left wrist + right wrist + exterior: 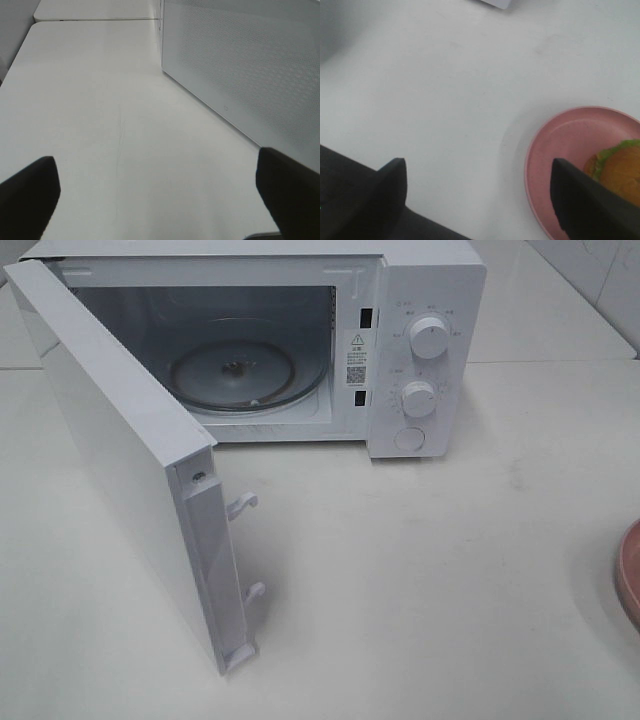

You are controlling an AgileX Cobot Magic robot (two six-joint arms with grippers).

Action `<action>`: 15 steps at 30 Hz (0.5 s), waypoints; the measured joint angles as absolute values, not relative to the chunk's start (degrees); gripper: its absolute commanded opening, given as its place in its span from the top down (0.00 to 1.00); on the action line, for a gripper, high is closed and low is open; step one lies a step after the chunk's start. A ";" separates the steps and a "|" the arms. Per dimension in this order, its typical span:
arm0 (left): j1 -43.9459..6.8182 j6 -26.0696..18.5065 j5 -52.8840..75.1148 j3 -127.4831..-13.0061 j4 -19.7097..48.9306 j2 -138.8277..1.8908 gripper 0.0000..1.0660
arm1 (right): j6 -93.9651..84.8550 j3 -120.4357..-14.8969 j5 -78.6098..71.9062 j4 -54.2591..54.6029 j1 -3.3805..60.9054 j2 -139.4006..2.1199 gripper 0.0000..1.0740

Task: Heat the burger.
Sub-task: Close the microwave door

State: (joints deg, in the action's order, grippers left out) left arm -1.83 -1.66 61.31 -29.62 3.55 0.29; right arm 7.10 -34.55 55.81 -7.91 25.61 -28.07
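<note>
Kitchen-like setup: white microwave (300, 350) on white table (450, 570), tiled wall (600, 280).

Light is bright, even and diffuse from above, washing the white bench (450, 570) close to overexposure, with only a pale shadow under the open microwave door (120, 470) and a darker cavity behind it. The high view is fairly sharp, though the pink plate (632, 575) at its edge is cut off and soft. Both wrist views are blurrier: the left tool (160, 200) and right tool (480, 200) read as featureless black shapes, and the burger (620, 170) is out of focus.
</note>
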 measured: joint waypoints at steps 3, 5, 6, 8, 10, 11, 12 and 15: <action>-1.83 -1.66 61.31 -29.62 3.55 0.29 0.06 | 7.16 -33.40 57.30 -7.39 20.86 -22.63 0.29; -1.83 -1.66 61.31 -29.62 3.55 0.29 0.06 | 7.39 -32.49 58.44 -6.07 17.36 -18.79 0.29; -1.83 -1.66 61.31 -29.62 3.55 0.29 0.06 | 7.39 -32.49 58.44 -6.07 17.36 -18.79 0.29; -1.83 -1.66 61.31 -29.62 3.55 0.29 0.06 | 7.39 -32.14 58.50 -5.56 16.39 -17.42 0.29; -1.83 -1.66 61.31 -29.62 3.55 0.29 0.06 | 7.39 -29.97 58.50 -3.95 13.29 -12.49 0.29; -1.83 -1.66 61.31 -29.62 3.55 0.29 0.06 | 7.39 -29.97 58.50 -3.95 13.29 -12.49 0.29; -1.83 -1.66 61.31 -29.62 3.55 0.29 0.06 | 7.33 -28.99 58.44 -3.61 12.20 -10.26 0.29; -1.83 -1.66 61.31 -29.62 3.55 0.29 0.06 | 6.99 -28.65 57.93 -3.38 10.54 -7.28 0.29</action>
